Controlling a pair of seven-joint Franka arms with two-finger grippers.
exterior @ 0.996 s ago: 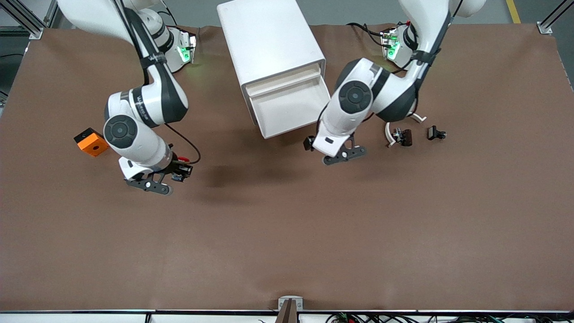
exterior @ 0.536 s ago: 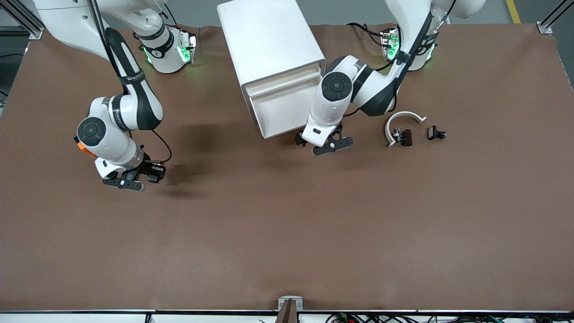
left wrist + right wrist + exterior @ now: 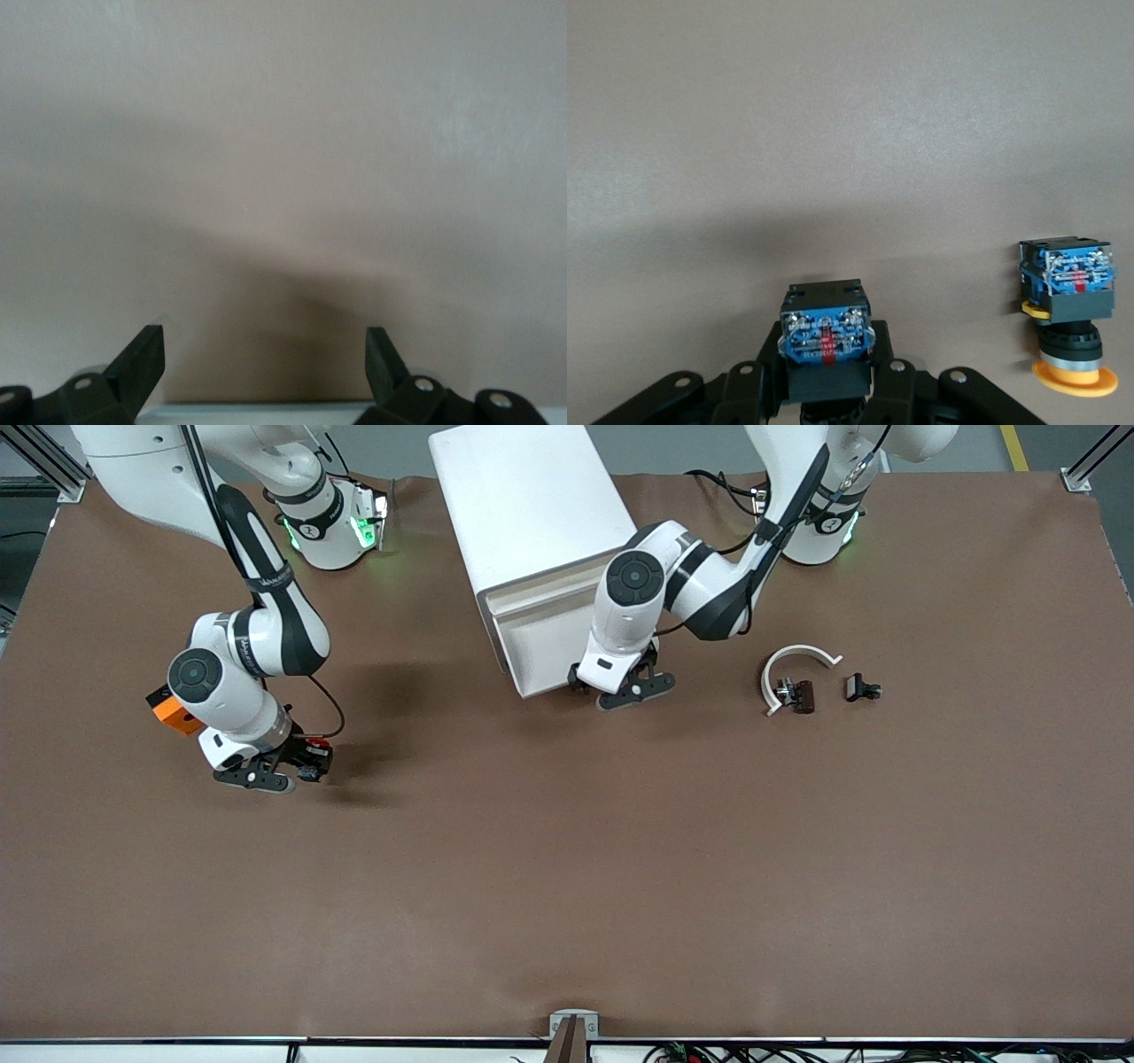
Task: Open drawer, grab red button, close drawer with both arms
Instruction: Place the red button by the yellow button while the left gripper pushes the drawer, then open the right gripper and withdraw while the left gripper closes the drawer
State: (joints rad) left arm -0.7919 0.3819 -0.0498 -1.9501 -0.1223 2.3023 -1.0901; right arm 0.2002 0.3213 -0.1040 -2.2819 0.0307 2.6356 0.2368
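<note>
Right hand (image 3: 292, 769) low over the brown tabletop (image 3: 567, 886) toward the right arm's end, fingers clamped tight on the button (image 3: 826, 341). In the right wrist view the button's black-and-blue body sits squarely between the fingers; its cap is hidden below the hand. A second button with a yellow cap (image 3: 1070, 310) lies on the tabletop just beside the held one, not touching it. An orange cube (image 3: 174, 713) rests on the tabletop near the right arm's wrist, partly hidden by the arm.

Left hand (image 3: 620, 686) at the front of the drawer (image 3: 540, 646), fingers spread wide, holding nothing. The left wrist view shows both fingertips (image 3: 146, 354) standing apart against a pale flat surface that fills the frame; cannot tell whether they touch it. The drawer stands pulled out from the white cabinet (image 3: 527, 505), its open inside visible from above; the knob is hidden by the left arm.

Toward the left arm's end: a white curved piece (image 3: 793, 660) with a small dark part (image 3: 797, 695) against it, and another small black part (image 3: 861, 688) just beside.
</note>
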